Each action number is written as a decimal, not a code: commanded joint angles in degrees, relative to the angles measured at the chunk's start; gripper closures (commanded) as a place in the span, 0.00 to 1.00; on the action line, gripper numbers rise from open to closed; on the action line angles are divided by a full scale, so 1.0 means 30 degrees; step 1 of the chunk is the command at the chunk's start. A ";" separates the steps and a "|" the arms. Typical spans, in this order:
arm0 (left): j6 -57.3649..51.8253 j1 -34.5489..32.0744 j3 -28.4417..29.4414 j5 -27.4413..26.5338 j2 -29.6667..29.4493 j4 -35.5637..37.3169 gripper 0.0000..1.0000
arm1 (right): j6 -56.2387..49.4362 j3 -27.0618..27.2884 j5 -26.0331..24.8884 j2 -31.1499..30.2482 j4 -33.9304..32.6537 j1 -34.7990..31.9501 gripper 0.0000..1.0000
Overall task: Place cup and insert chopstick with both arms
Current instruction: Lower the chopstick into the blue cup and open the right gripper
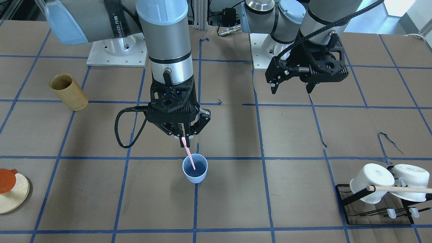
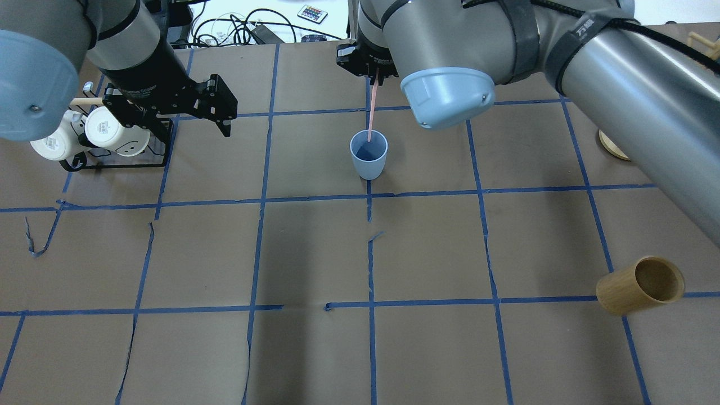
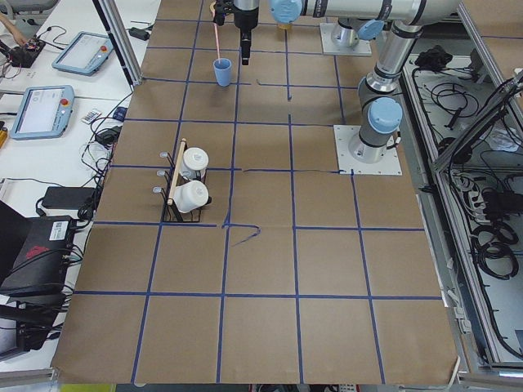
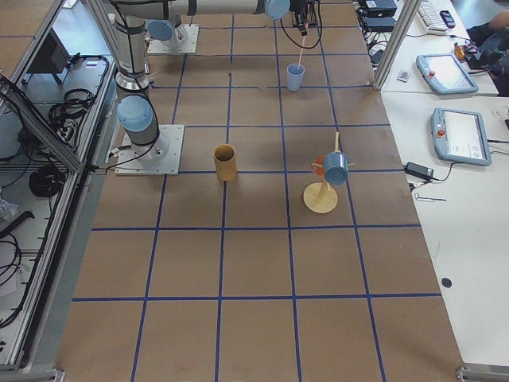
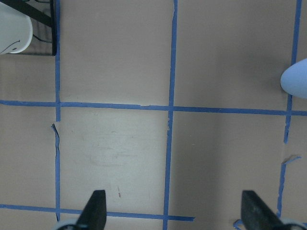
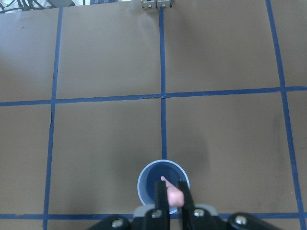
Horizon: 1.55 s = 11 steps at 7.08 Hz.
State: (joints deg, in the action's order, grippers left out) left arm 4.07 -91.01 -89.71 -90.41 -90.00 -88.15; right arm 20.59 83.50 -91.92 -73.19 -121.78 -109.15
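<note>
The light blue cup (image 1: 195, 172) stands upright on the brown table near its middle; it also shows in the overhead view (image 2: 368, 154), both side views (image 3: 222, 72) (image 4: 295, 77) and at the left wrist view's right edge (image 5: 295, 79). My right gripper (image 1: 184, 136) (image 2: 374, 79) (image 6: 175, 207) is shut on the top of the pale pink chopstick (image 1: 189, 157) (image 2: 370, 115) (image 6: 173, 196). The stick hangs nearly upright with its lower end inside the cup's mouth (image 6: 145, 181). My left gripper (image 1: 292, 89) (image 2: 222, 107) (image 5: 175, 211) is open and empty, well off to the cup's side.
A black rack with two white mugs (image 1: 371, 184) (image 2: 84, 132) and a wooden rod (image 1: 401, 189) stands close to my left gripper. A tan bamboo cylinder (image 1: 68, 91) (image 2: 640, 285) and a round wooden stand (image 1: 11, 192) (image 4: 322, 199) are on my right side.
</note>
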 commanded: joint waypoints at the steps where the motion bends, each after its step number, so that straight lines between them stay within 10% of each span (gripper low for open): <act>1: -0.0010 0.0043 0.0049 0.0048 -0.0028 -0.0149 0.00 | 0.0022 0.0350 0.0026 -0.0038 -0.0012 -0.0004 0.99; 2: -0.0010 0.0014 -0.0096 0.0018 0.0030 -0.0178 0.00 | 0.0080 0.0350 0.0026 -0.0009 -0.0012 -0.0004 0.88; 3: -0.0010 0.0014 -0.0126 0.0018 0.0002 -0.0178 0.00 | -0.0267 0.0234 -0.0003 0.0137 -0.0331 0.0025 0.01; 6: -0.0010 0.0043 -0.0244 0.0047 0.0031 -0.0179 0.00 | -0.0300 -0.0087 -0.0062 -0.0710 0.1325 0.0433 0.00; 11: -0.0010 0.0043 -0.0273 0.0106 0.0002 -0.0178 0.00 | -0.7160 -0.1642 0.0347 -0.2233 1.1487 0.4645 0.00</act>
State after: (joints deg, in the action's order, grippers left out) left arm 4.04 -90.88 -90.50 -90.09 -89.94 -88.68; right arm 6.27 78.64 -91.32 -79.05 -93.43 -98.23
